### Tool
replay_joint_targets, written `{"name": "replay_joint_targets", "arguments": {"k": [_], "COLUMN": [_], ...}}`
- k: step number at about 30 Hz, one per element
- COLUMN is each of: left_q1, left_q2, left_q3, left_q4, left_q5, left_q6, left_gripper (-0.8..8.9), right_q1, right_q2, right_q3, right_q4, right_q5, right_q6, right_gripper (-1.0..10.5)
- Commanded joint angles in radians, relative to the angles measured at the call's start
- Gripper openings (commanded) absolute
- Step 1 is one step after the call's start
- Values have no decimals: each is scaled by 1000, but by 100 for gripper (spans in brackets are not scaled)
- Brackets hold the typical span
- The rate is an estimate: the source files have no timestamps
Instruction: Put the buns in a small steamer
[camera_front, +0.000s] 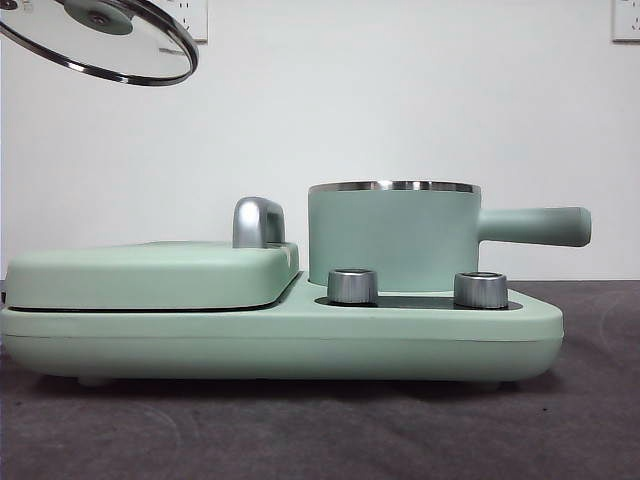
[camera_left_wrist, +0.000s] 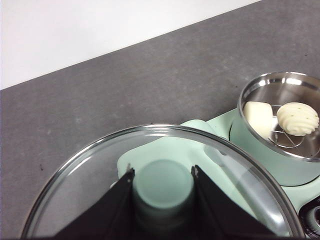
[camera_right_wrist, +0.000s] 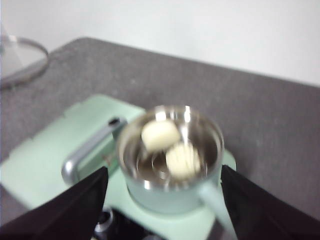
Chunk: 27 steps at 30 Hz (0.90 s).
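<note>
Both buns (camera_left_wrist: 280, 119) already sit inside the steamer (camera_front: 392, 238). The left pincer (camera_left_wrist: 163, 181) pinches the lid (camera_left_wrist: 90, 190) by its knob, held high; lower it level, centred over the rim. The right pincer (camera_right_wrist: 162, 200) hovers spread above.

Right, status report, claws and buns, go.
Left claw shut on lid knob, glass lid held high. Right claw open above steamer. Both buns inside. Nothing blocking.

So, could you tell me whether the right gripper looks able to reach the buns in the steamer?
Probably yes: the steamer is uncovered, since the left gripper holds the lid aside, and the right gripper hovers open above.
</note>
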Motion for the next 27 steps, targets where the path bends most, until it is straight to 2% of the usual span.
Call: {"name": "replay_joint_targets", "arguments": {"k": [1, 6, 11, 15, 27], "left_q1": [-5, -13, -40, -85, -259], "left_q2": [9, 14, 28, 60, 276], "left_q3": [18, 18, 18, 18, 18], "left_q4": [27, 27, 31, 61, 366], "left_q5": [17, 51, 89, 89, 89], "left_q6": [-1, -21, -28, -40, -105], "left_gripper": [15, 15, 15, 14, 14], "right_q1": [6, 6, 6, 6, 6], "right_q2": [-76, -224, -306, -340, -349], "right_q3": [-81, -191, -196, -196, -196], "right_q4": [-8, -87, -223, -262, -262], "right_q5": [8, 24, 44, 42, 42], "right_q6": [36, 33, 17, 17, 17], "right_gripper": [360, 360, 360, 360, 360]}}
